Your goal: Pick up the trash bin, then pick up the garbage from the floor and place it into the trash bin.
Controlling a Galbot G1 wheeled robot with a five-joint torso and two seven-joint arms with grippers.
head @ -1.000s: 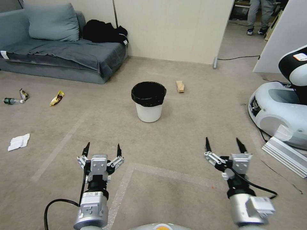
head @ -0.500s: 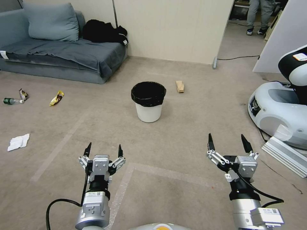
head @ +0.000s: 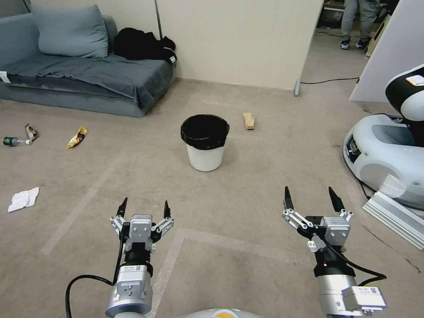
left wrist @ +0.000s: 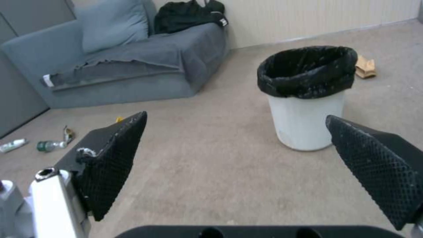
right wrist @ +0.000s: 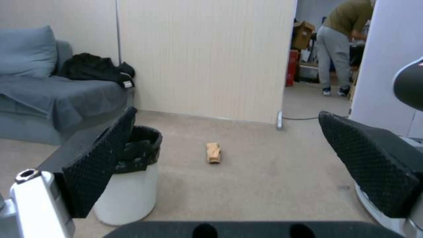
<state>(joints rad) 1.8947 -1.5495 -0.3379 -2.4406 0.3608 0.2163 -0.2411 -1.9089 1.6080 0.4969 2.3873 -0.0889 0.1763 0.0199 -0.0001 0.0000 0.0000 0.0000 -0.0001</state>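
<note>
The trash bin (head: 205, 142), a small white bucket with a black bag liner, stands upright on the beige carpet floor (head: 265, 159) ahead of me; it also appears in the left wrist view (left wrist: 307, 99) and the right wrist view (right wrist: 132, 178). A brown paper bag (head: 248, 120) lies just beyond it. More garbage lies at the far left: a yellow wrapper (head: 77, 137), a brown wrapper (head: 31, 132), a small bottle (head: 11, 141) and a white tissue (head: 23, 199). My left gripper (head: 143, 207) and right gripper (head: 311, 198) hover open and empty, well short of the bin.
A grey sofa (head: 88, 75) with a black garment stands at the back left against the wall. Another white robot base (head: 384, 150) and a metal rail (head: 395, 216) occupy the right side. A doorway opens at the back right.
The view has crept slightly forward toward the bin. My right gripper rose and shifted a little right, then eased back; the left gripper sank slightly. Both stay open.
</note>
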